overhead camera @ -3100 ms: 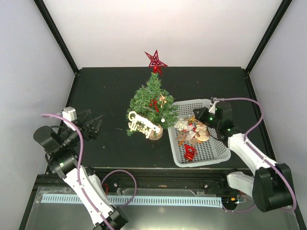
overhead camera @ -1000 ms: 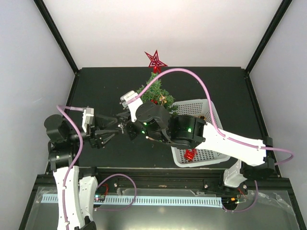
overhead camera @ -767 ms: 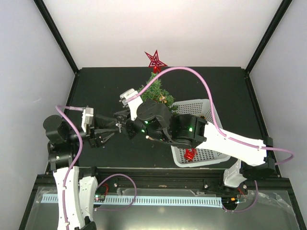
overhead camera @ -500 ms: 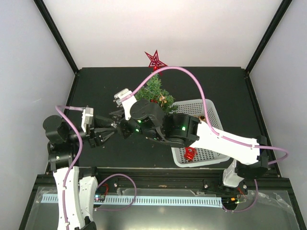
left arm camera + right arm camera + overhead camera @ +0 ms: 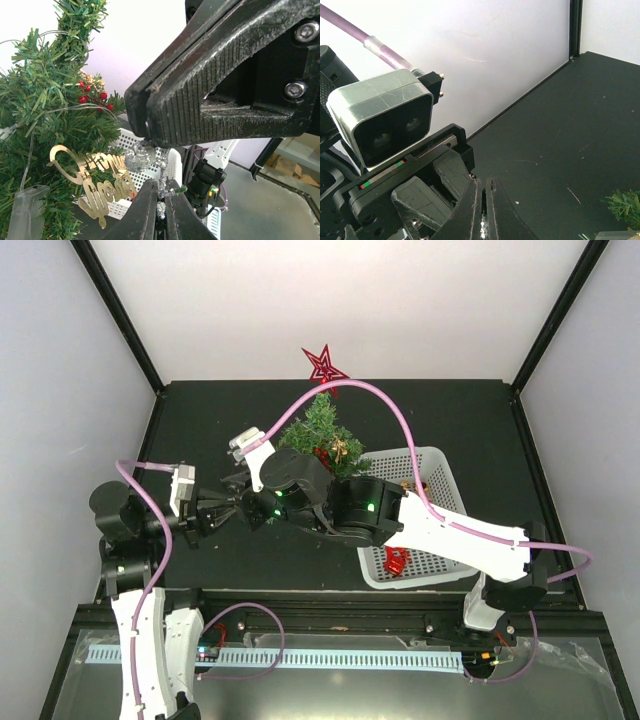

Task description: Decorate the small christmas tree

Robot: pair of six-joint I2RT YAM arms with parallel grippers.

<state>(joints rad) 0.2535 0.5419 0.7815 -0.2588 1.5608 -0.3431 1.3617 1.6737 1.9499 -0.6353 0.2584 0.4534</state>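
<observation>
We judge it partway done: the tree (image 5: 318, 435), mid-back on the tabletop (image 5: 220, 420), carries a star (image 5: 324, 366), sign (image 5: 95, 180) and berries (image 5: 90, 95), the left tool (image 5: 161, 197) and right tool (image 5: 481, 200) both pinch narrow on one silver ornament (image 5: 140, 157) left of it, and the basket (image 5: 430, 453) holds more.

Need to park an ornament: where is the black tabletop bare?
Bare black tabletop: back-right, behind the white plastic basket; back-left, beside the small green christmas tree; the front strip left of the basket. Crowded mid-left, where the left arm's fingers and right arm's fingers pinch a silver glitter ornament.
</observation>
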